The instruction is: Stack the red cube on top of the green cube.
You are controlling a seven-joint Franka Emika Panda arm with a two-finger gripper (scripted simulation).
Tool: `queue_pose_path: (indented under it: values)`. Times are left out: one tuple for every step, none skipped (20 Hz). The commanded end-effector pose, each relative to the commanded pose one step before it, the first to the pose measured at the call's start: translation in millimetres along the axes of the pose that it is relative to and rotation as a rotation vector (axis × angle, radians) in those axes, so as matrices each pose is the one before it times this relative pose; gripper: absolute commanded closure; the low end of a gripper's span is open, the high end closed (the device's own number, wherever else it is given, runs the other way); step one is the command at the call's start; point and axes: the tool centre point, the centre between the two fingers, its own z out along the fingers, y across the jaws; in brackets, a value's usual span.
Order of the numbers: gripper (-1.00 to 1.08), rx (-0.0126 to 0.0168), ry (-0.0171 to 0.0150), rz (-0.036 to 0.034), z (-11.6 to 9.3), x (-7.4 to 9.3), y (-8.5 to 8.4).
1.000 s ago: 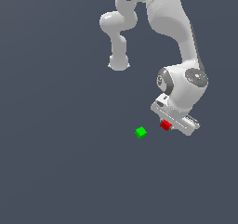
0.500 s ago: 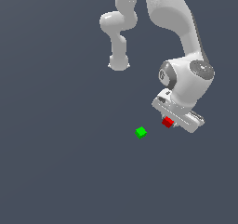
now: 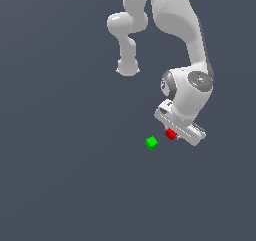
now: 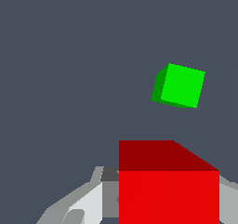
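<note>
The arm reaches down, its gripper [image 3: 172,133] clamped on the red cube [image 3: 170,134] just beside the green cube [image 3: 151,143].

The exterior view looks down from high and far off onto the green cube [image 3: 151,143], arm included. The wrist view sits close above that cube [image 4: 179,85] (shared by both), facing the floor.
</note>
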Motion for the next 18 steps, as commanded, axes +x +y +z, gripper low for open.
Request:
queue_pose_path:
  values:
    - [1.08, -0.00038, 0.00056, 0.00171, 9.7, 17.08, 13.45]
    - [1.08, 0.0, 0.0, 0.0, 4.34, 7.3, 5.57]
    - [1.08, 0.0, 0.0, 0.0, 4.22, 7.15, 5.32]
    - [1.08, 0.0, 0.0, 0.0, 3.93, 6.67, 4.88]
    - [1.08, 0.0, 0.0, 0.0, 3.56, 6.05, 4.39]
    - [1.08, 0.0, 0.0, 0.0, 3.19, 5.42, 3.92]
    - [1.08, -0.00044, -0.00016, -0.00014, 3.12, 4.72, 3.38]
    - [1.08, 0.0, 0.0, 0.0, 2.45, 4.16, 2.99]
    - [1.08, 0.0, 0.0, 0.0, 2.08, 3.54, 2.51]
    - [1.08, 0.0, 0.0, 0.0, 1.71, 2.92, 2.03]
    - [1.08, 0.0, 0.0, 0.0, 1.33, 2.3, 1.55]
    - [1.08, 0.0, 0.0, 0.0, 0.96, 1.69, 1.06]
    - [1.08, 0.0, 0.0, 0.0, 0.59, 1.08, 0.57]
    - [1.08, 0.0, 0.0, 0.0, 0.22, 0.47, 0.08]
    - [1.08, 0.0, 0.0, 0.0, -0.16, -0.14, -0.41]
    - [1.08, 0.0, 0.0, 0.0, -0.53, -0.76, -0.89]
    - [1.08, 0.0, 0.0, 0.0, -0.77, -1.16, -1.16]
    - [1.08, 0.0, 0.0, 0.0, -0.51, -0.79, -0.75]
